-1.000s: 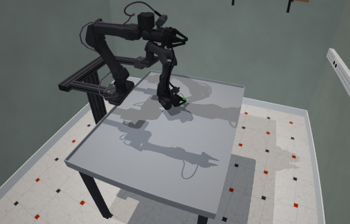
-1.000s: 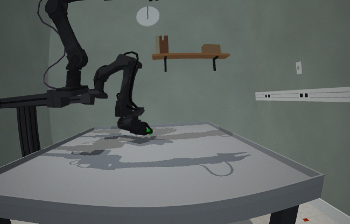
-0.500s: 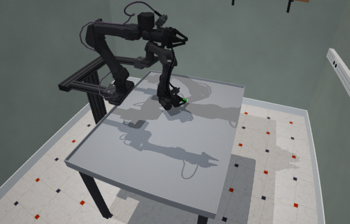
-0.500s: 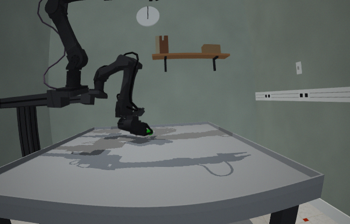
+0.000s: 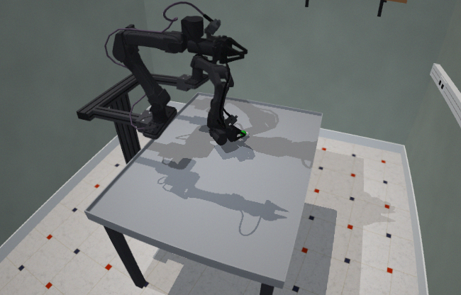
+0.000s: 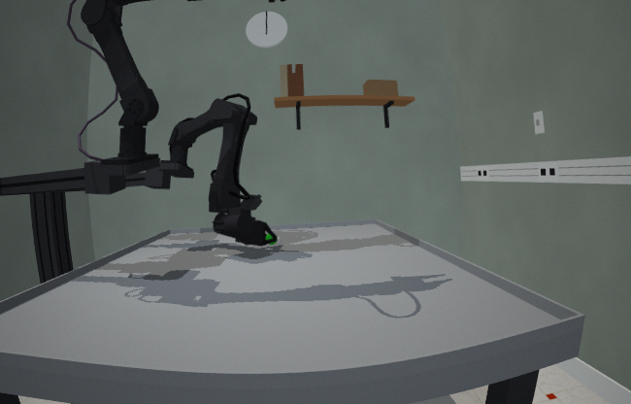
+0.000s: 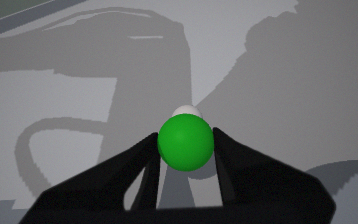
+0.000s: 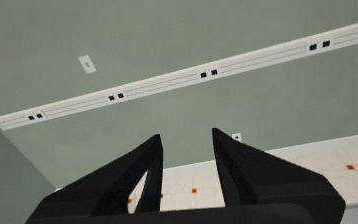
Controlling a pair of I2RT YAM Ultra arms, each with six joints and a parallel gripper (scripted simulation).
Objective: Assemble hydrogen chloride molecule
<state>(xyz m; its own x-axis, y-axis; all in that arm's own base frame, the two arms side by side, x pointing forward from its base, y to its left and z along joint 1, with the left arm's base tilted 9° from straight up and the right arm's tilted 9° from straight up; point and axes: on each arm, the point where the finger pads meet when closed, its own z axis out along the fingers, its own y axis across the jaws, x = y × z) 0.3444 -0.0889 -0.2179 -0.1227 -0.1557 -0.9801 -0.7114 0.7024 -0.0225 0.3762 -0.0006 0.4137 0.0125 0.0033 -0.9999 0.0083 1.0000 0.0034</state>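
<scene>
The green ball (image 5: pixel 243 131) (image 6: pixel 268 237) (image 7: pixel 185 145) is between the fingertips of my left gripper (image 7: pixel 185 138), which is shut on it, low over the table. A white ball (image 7: pixel 187 109) shows just past the green ball in the left wrist view, mostly covered by it. No grey peg shows; the place where the two balls face each other is hidden, so I cannot tell whether a peg joins them. My right gripper (image 5: pixel 245 53) (image 8: pixel 186 139) is partly open and empty, high above the table.
The grey table (image 5: pixel 203 234) (image 6: pixel 268 341) has a low raised rim. The arms' shadows lie across its top. The right arm (image 5: pixel 152 39) reaches out high above the table, in front of the left arm (image 5: pixel 218 96) in the top view.
</scene>
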